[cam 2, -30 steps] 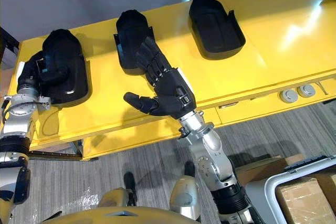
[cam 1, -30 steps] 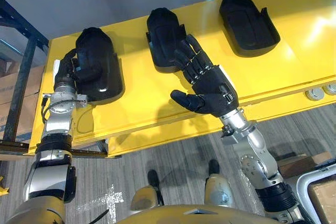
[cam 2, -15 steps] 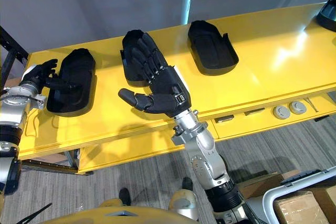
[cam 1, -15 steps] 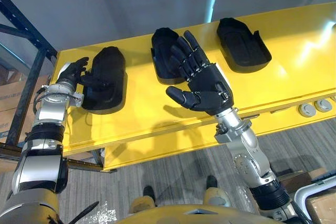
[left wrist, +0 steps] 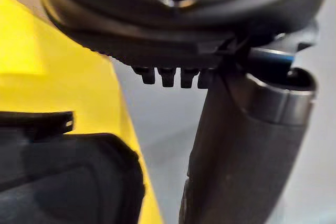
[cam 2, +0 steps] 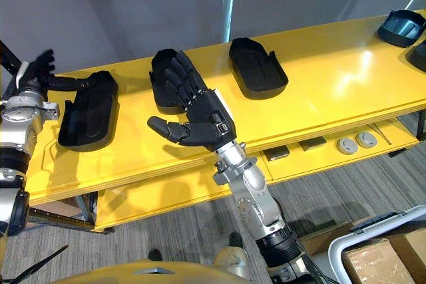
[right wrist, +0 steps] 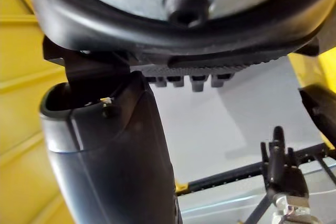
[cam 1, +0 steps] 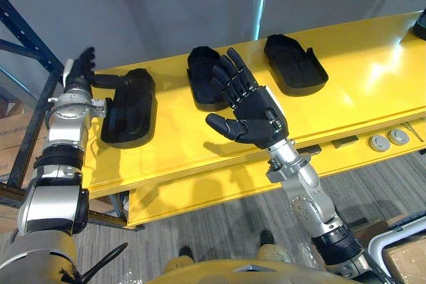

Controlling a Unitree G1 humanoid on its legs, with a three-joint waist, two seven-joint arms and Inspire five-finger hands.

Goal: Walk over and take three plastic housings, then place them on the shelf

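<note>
Three black plastic housings lie in a row on the yellow shelf (cam 1: 200,138): a left one (cam 1: 130,108), a middle one (cam 1: 200,74) and a right one (cam 1: 295,64). My left hand (cam 1: 80,71) is raised at the shelf's back left corner, just beside the left housing's far end, fingers straight and holding nothing. In the left wrist view that housing (left wrist: 68,177) lies at the lower left, apart from the thumb (left wrist: 241,156). My right hand (cam 1: 256,114) hovers open in front of the middle housing, fingers spread and covering part of it, nothing in its grasp.
A blue rack upright (cam 1: 26,44) stands left of the shelf, with cardboard boxes (cam 1: 10,131) behind it. More dark parts (cam 2: 403,28) sit at the shelf's far right. Round silver discs (cam 2: 356,142) lie on the lower ledge. A white bin with boxes (cam 2: 379,257) stands at the lower right.
The camera has pulled back. My left hand has lifted to the left housing's far left end. The right hand stays open over the middle housing.
</note>
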